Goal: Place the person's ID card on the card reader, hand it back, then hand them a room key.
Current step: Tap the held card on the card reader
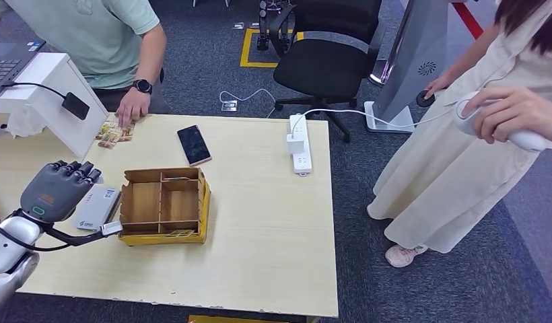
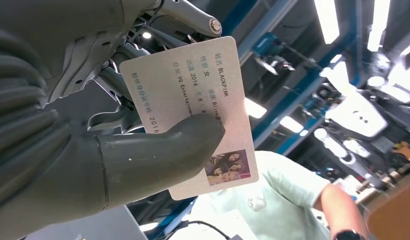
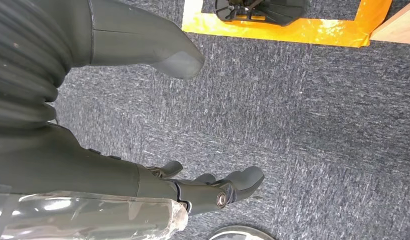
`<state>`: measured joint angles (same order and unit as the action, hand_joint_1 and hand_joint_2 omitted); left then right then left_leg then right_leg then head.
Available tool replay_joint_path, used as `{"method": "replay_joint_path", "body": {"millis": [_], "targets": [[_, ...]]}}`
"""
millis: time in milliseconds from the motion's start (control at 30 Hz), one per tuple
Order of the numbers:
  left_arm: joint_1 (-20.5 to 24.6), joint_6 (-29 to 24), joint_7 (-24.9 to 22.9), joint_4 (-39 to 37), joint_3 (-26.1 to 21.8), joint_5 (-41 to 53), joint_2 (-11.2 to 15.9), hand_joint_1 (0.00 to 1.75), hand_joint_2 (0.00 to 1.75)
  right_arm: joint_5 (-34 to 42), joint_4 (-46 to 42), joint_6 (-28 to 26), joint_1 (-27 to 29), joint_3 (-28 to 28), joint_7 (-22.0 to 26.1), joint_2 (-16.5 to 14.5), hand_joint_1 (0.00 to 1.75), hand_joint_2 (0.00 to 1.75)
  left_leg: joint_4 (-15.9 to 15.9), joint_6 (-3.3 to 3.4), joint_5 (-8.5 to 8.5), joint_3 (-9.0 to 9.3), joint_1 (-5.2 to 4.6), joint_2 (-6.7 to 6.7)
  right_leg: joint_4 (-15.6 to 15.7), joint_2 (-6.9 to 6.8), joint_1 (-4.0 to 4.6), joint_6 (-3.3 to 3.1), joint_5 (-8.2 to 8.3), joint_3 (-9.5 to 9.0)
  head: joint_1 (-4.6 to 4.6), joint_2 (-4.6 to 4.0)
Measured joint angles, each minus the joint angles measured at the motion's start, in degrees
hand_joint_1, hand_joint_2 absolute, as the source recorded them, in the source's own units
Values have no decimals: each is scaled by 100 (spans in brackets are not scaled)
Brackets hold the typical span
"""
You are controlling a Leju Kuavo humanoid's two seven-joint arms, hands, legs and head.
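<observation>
Up close, the left robot hand (image 2: 143,150) pinches the ID card (image 2: 193,95).

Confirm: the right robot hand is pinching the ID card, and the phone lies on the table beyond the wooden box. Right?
Wrong hand. The left robot hand pinches the ID card, as the left wrist view shows. The phone does lie on the table beyond the wooden box.

Lab or workshop space staged as a reception desk. Pale wooden table (image 1: 260,222) on dark grey carpet (image 1: 428,282); behind the table a black office chair (image 1: 324,60) beside yellow floor tape (image 1: 250,57). White power strip (image 1: 299,145) on the table's far edge. Left wrist view: industrial ceiling with blue beams (image 2: 288,107), strip lights (image 2: 325,15).
</observation>
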<state>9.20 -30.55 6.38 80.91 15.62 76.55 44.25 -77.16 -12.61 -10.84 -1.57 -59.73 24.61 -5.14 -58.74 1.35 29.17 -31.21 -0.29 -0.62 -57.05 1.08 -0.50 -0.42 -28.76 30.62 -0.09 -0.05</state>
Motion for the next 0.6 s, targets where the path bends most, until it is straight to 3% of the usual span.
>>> {"method": "replay_joint_path", "body": {"millis": [233, 600], "targets": [[-388, 88, -69, 288, 33, -173, 307, 175, 175, 48, -5, 2, 0, 0, 4, 0, 0, 175, 0, 0, 0, 0, 1, -2, 0, -2, 0, -1, -1, -1, 1, 1], [-738, -63, -23, 709, -17, -234, 307, 175, 175, 56, -30, 2, 2, 0, 4, 0, 0, 175, 0, 0, 0, 0, -1, -3, 1, -4, 0, 0, -1, -3, 1, 1]]}}
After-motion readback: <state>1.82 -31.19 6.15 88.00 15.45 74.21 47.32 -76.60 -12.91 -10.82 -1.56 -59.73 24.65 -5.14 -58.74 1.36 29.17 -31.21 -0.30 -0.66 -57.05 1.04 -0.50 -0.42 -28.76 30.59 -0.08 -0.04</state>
